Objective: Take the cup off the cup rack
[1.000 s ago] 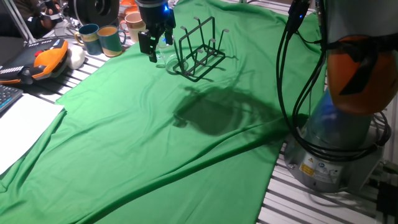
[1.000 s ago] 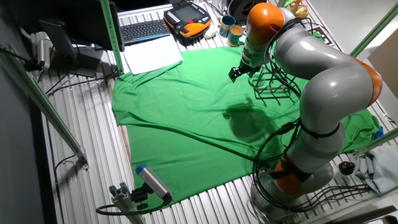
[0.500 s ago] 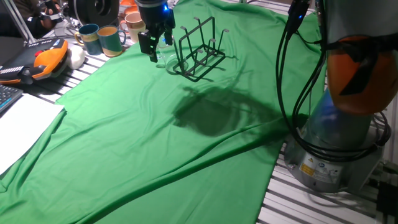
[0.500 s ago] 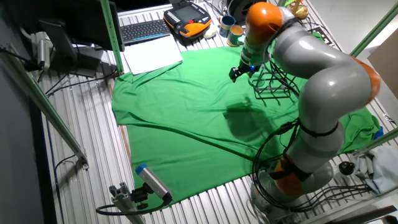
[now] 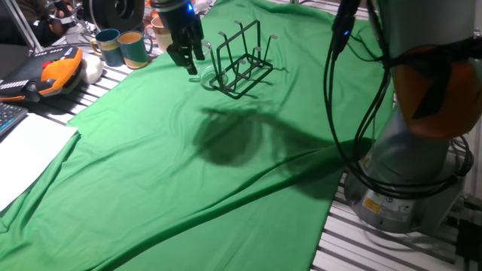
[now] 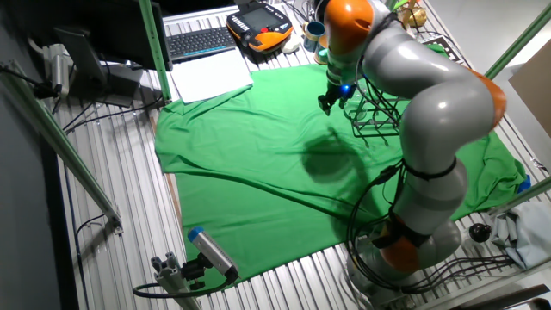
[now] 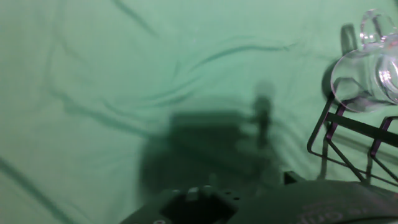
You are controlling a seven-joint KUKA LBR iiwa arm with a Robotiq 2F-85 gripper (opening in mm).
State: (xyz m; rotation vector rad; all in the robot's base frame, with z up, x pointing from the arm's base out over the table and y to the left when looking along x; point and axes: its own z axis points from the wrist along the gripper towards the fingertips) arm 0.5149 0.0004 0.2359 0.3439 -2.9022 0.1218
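In the hand view, the cup is cut off by the right edge, and only a corner of the cup rack is seen at the lower right. The end effector's fingers are not shown there; only a blurred dark housing is seen along the bottom edge. In one fixed view, the end effector is seen against the far clutter, and its opening cannot be judged. The cup is hardly made out there. In the other fixed view, the end effector is small but can be made out.
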